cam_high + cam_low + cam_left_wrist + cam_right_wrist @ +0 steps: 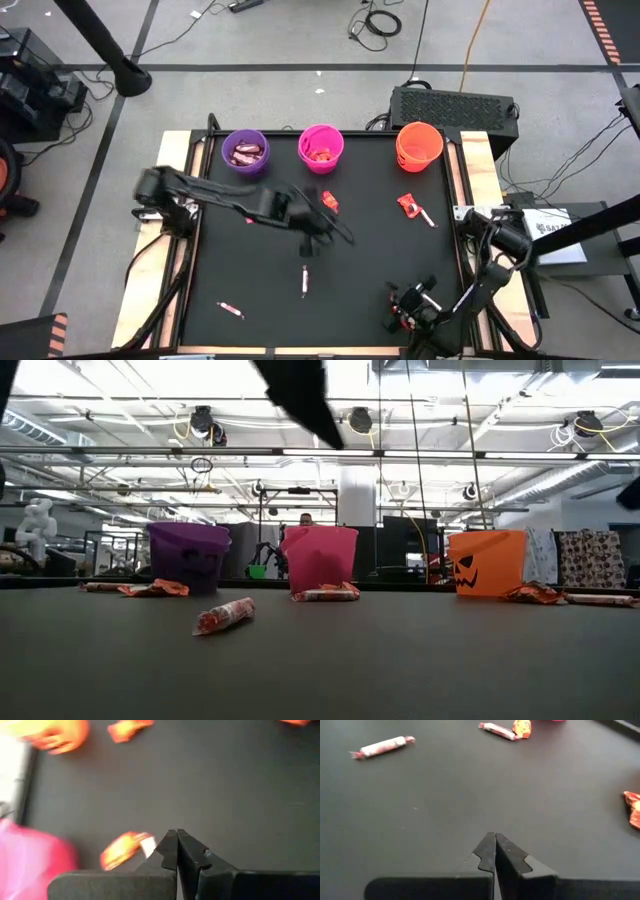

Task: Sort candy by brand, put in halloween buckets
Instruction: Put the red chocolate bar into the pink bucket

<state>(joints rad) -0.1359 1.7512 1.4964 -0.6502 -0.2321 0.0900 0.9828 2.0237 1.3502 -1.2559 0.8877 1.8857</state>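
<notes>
Three buckets line the mat's [250, 290] 12 o'clock edge: purple [245, 152], pink [321, 147], orange [419, 144]; the purple and pink ones hold candy. The left arm reaches to mid-mat, its gripper [176, 851] pinched shut and empty, with a red-orange candy [121, 849] just beside its tips. The right gripper [494, 851], also shut and empty, rests at 5 o'clock. Another red-orange candy [407, 205] lies at 2 o'clock below the orange bucket, a pale stick [304, 281] near centre, a second stick [231, 310] at 7 o'clock.

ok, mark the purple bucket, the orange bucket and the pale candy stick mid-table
purple bucket [245, 166]: high view, front rim.
orange bucket [419, 157]: high view, front rim.
pale candy stick [304, 281]: high view, middle of wrapper.
</notes>
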